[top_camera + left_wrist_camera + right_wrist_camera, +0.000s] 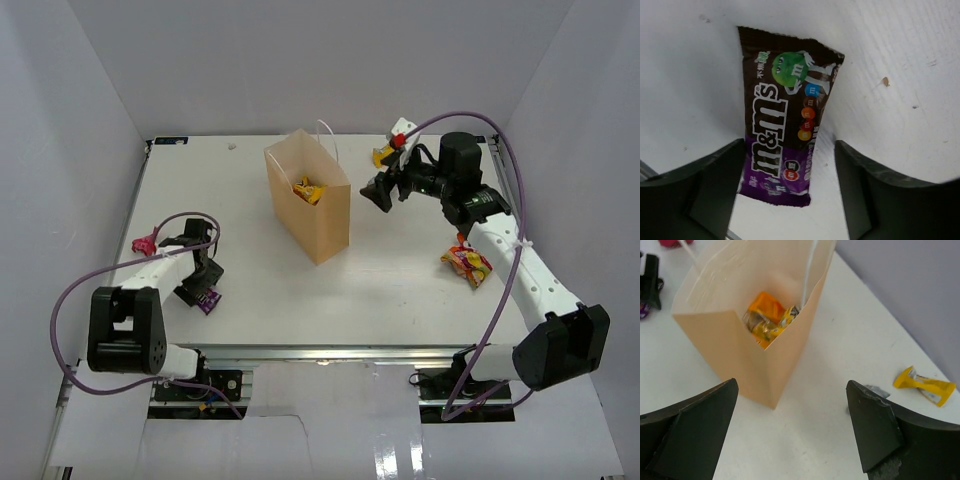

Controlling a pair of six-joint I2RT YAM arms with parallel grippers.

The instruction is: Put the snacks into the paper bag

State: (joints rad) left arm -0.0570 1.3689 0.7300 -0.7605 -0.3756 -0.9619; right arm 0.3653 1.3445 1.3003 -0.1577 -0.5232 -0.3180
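Step judged: pickup of dark purple packet [782, 130] | left gripper [790, 170] jaws apart, packet flat between and ahead of them | right gripper [792, 425] apart, empty, paper bag [730, 350] just ahead | next: lower, clamp, carry bagward.

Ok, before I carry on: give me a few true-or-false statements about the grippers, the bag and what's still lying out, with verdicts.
1. The left gripper is open, with its fingers on either side of the dark purple packet. True.
2. The paper bag is empty. False: yellow and orange packets lie inside it.
3. The right gripper holds a snack. False: it is open and empty, facing the bag.
4. The pink-red packet lies on the table, outside the bag. True.
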